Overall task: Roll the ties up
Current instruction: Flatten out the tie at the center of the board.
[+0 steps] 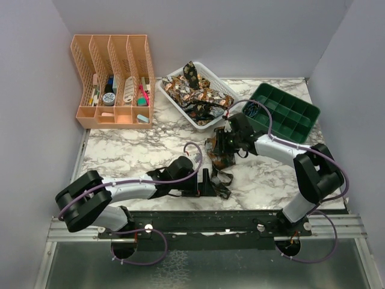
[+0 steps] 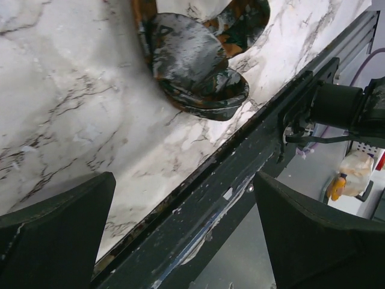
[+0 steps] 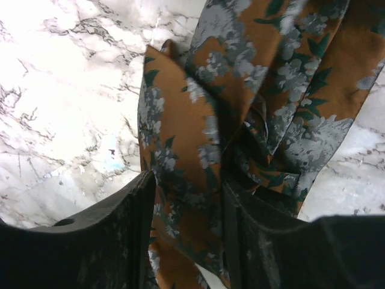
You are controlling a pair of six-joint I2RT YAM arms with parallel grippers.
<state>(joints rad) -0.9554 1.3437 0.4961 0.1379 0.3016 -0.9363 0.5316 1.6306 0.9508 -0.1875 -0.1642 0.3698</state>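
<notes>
One tie (image 1: pixel 219 153) on the marbled counter (image 1: pixel 132 156), the right end effector (image 3: pixel 186 180) closing on it; left end effector (image 2: pixel 183 180) released; grey walls (image 1: pixel 240 36).

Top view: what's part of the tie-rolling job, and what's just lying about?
Job: loose tie; spare ties, piled in white basket; right gripper, closing round the loose tie; left gripper, open.
Lying about: orange desk organiser with stationery; green compartment tray.

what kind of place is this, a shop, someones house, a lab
Probably a robot lab test cell, not a home or shop: a marble-look table boxed in by plain walls, two robot arms bolted to a rail, and staged props like a basket of ties.
</notes>
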